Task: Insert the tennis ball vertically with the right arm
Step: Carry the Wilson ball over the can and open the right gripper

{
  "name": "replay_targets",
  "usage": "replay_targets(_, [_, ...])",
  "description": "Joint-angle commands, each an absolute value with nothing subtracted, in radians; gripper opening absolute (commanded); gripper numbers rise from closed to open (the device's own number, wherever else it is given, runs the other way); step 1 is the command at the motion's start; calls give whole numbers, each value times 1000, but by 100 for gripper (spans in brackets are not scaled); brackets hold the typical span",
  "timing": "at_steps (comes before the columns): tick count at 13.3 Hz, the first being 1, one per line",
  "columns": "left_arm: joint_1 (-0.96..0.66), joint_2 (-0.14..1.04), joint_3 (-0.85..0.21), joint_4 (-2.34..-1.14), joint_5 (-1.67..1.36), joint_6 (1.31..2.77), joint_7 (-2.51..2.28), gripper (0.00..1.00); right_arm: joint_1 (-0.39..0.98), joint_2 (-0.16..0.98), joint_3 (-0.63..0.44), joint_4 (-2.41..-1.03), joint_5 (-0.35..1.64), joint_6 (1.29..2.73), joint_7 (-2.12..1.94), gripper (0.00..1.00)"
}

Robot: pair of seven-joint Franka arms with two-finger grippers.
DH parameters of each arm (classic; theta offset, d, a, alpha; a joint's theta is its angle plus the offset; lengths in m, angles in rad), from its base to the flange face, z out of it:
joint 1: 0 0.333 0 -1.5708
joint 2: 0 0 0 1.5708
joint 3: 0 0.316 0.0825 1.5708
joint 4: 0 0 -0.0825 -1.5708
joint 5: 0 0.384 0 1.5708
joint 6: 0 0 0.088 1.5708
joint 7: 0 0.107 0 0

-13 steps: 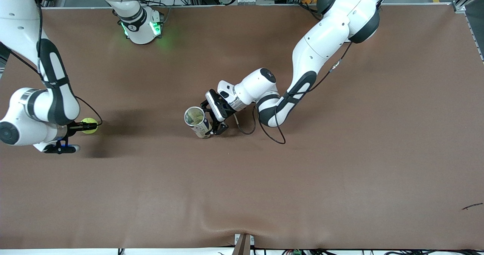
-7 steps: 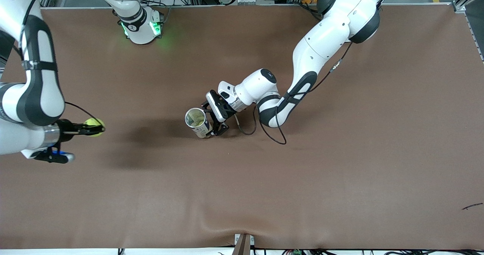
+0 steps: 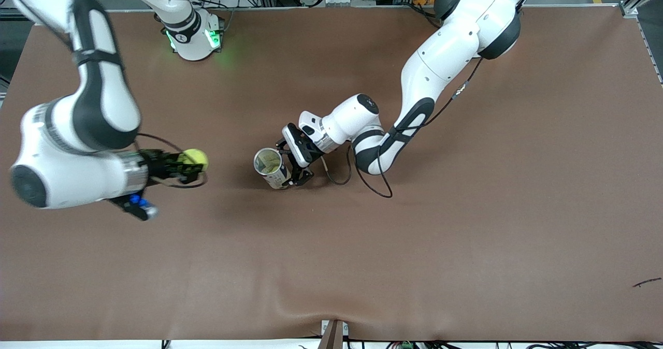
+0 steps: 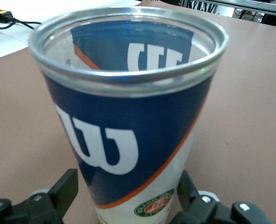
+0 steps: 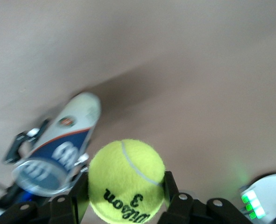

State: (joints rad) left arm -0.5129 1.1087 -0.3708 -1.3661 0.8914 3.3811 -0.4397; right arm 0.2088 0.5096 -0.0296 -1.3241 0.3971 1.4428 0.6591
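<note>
Yellow ball [image 5: 126, 179], navy/white can [image 4: 128, 126]

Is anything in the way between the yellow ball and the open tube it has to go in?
No. Only bare table lies between the tennis ball in the right pincer and the tube gripped by the left pincer.

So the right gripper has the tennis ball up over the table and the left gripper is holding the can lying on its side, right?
Not quite. The right gripper does hold the tennis ball over the table, but the can in the left gripper stands upright, open mouth up, not on its side. The front view and the left wrist view show it.
</note>
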Motion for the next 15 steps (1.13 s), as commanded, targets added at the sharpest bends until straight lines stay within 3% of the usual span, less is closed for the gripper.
replay_targets(1, [-514, 1112, -365, -1356, 903, 3399, -442, 94, 276, 503, -43, -1289, 454, 1445, 788, 0])
replay_targets(7, [-517, 1115, -365, -1358, 905, 3399, -442, 94, 420, 532, -43, -1298, 440, 1632, 980, 0])
replay_targets(10, [-515, 1115, -365, -1358, 907, 3399, -440, 94, 425, 551, -43, -1299, 436, 1635, 974, 1])
replay_targets(11, [-517, 1115, -365, -1358, 907, 3399, -442, 94, 425, 552, -44, -1301, 422, 1635, 974, 6])
replay_targets(14, [-517, 1115, -365, -1358, 907, 3399, -442, 94, 426, 555, -43, -1312, 414, 1632, 977, 56])
replay_targets(15, [-517, 1115, -365, -1358, 907, 3399, -440, 94, 426, 554, -43, -1310, 416, 1632, 980, 100])
